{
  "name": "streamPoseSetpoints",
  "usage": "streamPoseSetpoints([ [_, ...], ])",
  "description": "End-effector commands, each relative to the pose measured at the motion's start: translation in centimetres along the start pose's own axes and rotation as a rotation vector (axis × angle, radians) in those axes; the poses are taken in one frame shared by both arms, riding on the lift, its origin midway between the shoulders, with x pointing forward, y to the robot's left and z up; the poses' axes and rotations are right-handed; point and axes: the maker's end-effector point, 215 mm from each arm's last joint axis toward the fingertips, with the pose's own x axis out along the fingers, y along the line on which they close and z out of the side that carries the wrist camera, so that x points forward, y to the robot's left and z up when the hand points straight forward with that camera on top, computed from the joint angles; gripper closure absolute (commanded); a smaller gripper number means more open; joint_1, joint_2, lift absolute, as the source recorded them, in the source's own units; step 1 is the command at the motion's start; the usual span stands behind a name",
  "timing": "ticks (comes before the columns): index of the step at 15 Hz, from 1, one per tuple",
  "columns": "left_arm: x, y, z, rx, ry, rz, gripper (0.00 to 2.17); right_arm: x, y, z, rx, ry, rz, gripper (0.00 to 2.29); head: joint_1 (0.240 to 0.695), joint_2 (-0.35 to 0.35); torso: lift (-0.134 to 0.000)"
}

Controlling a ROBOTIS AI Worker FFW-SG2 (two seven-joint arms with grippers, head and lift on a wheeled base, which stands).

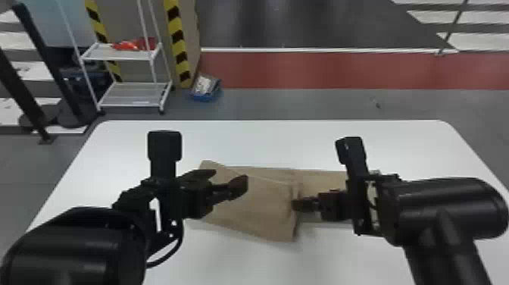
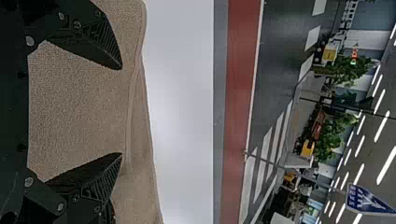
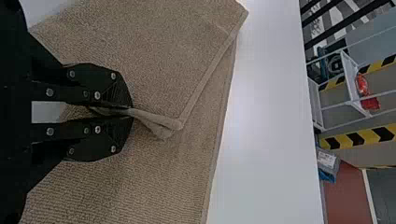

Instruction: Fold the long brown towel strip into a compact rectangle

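Right gripper (image 3: 130, 111): fingers closed, pinching the edge of the towel's upper layer (image 3: 163, 56). Left gripper (image 2: 122, 111): fingers spread wide, nothing between them, over the left part of the brown towel (image 1: 257, 208). Towel lies on the white table (image 1: 261, 140), long axis running left-right; upper layer sits skewed to it, extending left from the right gripper, lower layer continuing right beneath that arm. Right is the nearer one — already in contact. Next move probably needs that layer squared up. No label seen on towel; background sign (image 2: 369, 200) — print not legible.
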Motion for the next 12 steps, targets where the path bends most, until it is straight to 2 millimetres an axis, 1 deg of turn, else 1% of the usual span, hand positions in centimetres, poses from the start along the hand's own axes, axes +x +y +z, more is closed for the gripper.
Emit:
streamPoseSetpoints([
  [1, 0.0, -0.1, 0.0, -0.003, -0.002, -0.002, 0.27, -0.1, 0.3, 0.5, 0.003, -0.015, 0.011, 1.02, 0.695, 0.011, -0.124],
  [4, 0.0, 0.0, 0.1, -0.003, -0.004, 0.000, 0.27, -0.9, 0.9, 2.6, 0.015, -0.069, 0.052, 1.02, 0.695, 0.013, -0.124],
  [6, 0.0, 0.0, 0.0, -0.005, -0.001, 0.000, 0.27, -1.4, 1.5, 3.6, 0.023, -0.094, 0.081, 1.02, 0.695, 0.015, -0.124],
  [7, -0.1, 0.1, 0.1, -0.005, -0.004, 0.000, 0.27, -2.0, 1.5, 4.4, 0.023, -0.115, 0.084, 1.02, 0.695, 0.018, -0.124],
  [9, -0.2, 0.4, 0.2, -0.008, -0.006, 0.007, 0.27, -4.0, 1.2, 5.4, 0.058, -0.141, 0.088, 1.02, 0.695, 0.019, -0.124],
  [10, -0.3, 0.6, 0.3, -0.011, -0.008, 0.008, 0.27, -5.1, 1.1, 5.5, 0.091, -0.150, 0.103, 1.02, 0.695, 0.018, -0.124],
  [11, -0.3, 0.7, 0.3, -0.014, -0.009, 0.009, 0.27, -5.4, 0.4, 5.3, 0.110, -0.157, 0.100, 1.02, 0.695, 0.015, -0.124],
  [12, -0.4, 0.7, 0.5, -0.015, -0.014, 0.008, 0.27, -5.0, -0.5, 5.0, 0.119, -0.159, 0.086, 1.02, 0.695, 0.011, -0.124],
])
